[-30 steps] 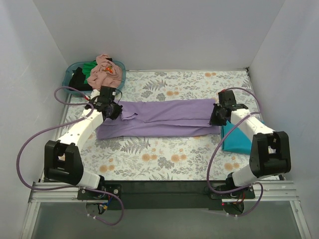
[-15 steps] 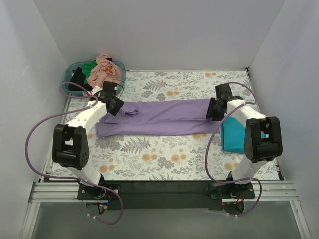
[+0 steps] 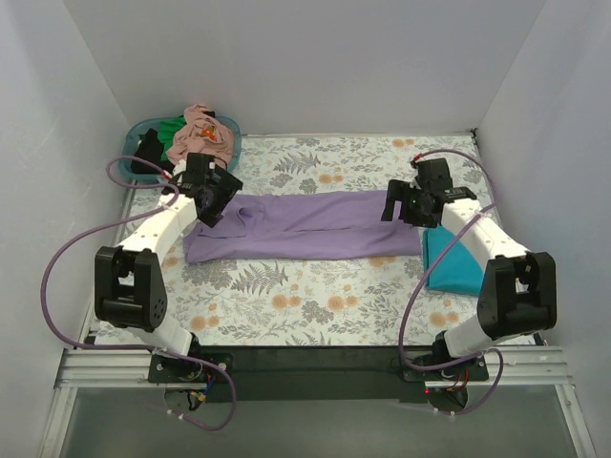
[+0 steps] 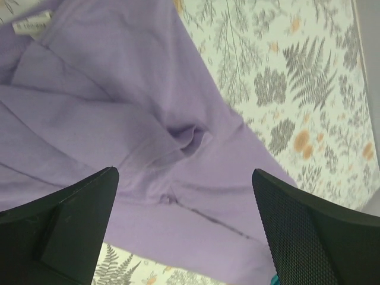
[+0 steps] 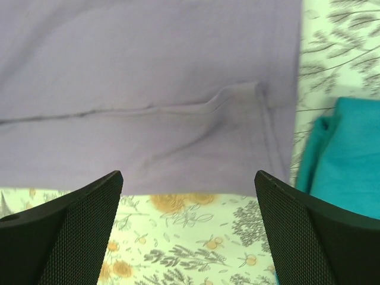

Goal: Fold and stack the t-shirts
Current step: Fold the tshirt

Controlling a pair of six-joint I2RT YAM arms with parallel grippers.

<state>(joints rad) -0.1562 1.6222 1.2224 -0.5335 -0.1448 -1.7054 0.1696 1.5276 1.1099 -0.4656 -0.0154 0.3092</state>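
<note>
Lavender t-shirt (image 3: 315, 227), left claw (image 3: 216, 197) spread above one end, right claw (image 3: 402, 204) spread above other

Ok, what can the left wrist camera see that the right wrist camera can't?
Only the left wrist view shows the small white sewn-in label on the large lavender-purple cloth t-shirt. Only the right wrist view clearly shows the teal-blue cloth t-shirt. Both show that lavender t-shirt, the grey floral-print table cover, and their own open left end effector or right end effector.
</note>
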